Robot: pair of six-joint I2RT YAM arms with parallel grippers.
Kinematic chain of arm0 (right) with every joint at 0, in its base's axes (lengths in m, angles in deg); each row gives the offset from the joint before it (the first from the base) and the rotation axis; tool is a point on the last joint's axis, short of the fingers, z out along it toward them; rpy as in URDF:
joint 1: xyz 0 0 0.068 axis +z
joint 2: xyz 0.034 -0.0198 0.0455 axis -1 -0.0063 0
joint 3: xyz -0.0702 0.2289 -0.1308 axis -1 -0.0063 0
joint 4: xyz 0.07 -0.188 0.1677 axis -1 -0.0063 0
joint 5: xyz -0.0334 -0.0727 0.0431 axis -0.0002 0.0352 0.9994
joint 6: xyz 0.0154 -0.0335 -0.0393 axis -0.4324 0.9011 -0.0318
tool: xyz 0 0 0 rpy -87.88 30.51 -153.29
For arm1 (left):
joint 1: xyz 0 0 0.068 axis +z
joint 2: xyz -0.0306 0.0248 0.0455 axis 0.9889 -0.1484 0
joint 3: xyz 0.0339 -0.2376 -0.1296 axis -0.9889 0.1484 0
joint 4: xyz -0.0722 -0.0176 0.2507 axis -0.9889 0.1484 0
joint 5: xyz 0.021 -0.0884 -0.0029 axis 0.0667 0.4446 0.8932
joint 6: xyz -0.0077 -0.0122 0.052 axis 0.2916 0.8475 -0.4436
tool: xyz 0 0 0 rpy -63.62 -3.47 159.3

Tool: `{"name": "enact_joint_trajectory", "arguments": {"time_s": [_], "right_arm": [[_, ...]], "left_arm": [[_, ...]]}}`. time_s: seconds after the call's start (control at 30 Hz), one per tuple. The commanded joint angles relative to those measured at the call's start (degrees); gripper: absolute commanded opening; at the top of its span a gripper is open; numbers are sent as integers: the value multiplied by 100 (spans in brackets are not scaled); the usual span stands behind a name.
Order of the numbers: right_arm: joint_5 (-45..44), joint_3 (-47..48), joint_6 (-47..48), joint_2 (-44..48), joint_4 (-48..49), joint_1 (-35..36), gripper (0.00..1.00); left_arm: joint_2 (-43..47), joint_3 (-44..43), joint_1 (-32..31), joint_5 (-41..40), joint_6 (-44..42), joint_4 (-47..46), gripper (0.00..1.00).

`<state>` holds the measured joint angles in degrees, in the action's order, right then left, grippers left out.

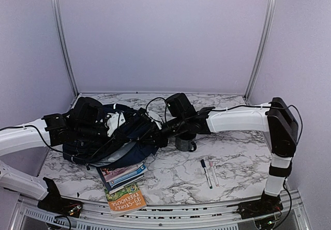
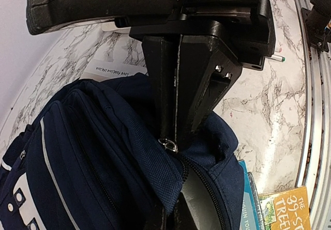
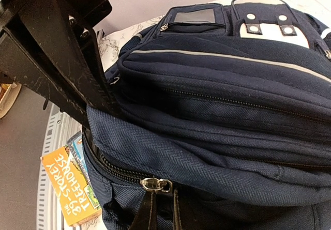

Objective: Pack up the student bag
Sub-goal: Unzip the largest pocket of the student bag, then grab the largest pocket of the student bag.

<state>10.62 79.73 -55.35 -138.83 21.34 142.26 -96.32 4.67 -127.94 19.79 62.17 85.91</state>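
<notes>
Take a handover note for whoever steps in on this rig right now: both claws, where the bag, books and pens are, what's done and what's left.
The left claw is shut on the student bag, pinching fabric beside a zipper pull.
The right claw looks shut on the bag's zipper pull at the opening.
The bag lies on the left of the table, with its zip partly open and grey lining showing.
The book stack sits in front of the bag, with the orange Treehouse book nearest the edge. The two pens are to the right.
Done: the opening is gripped on one side.
Left: the books and pens are outside the bag.
</notes>
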Motion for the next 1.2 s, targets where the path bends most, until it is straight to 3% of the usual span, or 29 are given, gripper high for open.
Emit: {"name": "enact_joint_trajectory", "arguments": {"time_s": [0.0,0.3,0.67,0.83,0.97,1.17], "right_arm": [[18,-248,19,327,-77,-70,0],[-731,-454,356,704,-510,-297,0],[-2302,-197,769,629,-1078,-942,0],[-2299,-102,717,562,-1073,-1271,0],[-2116,-41,670,496,-964,-1464,0],[-1163,-54,649,515,-785,-1395,0]], "left_arm": [[133,5,25,-23,5,-505,0],[219,-26,17,-4,-104,-240,0],[1282,-108,7,687,-659,818,0],[1750,-116,8,956,-946,1351,0],[2448,63,8,1510,-1032,1269,0],[2520,300,7,1208,-718,1161,0]]}}
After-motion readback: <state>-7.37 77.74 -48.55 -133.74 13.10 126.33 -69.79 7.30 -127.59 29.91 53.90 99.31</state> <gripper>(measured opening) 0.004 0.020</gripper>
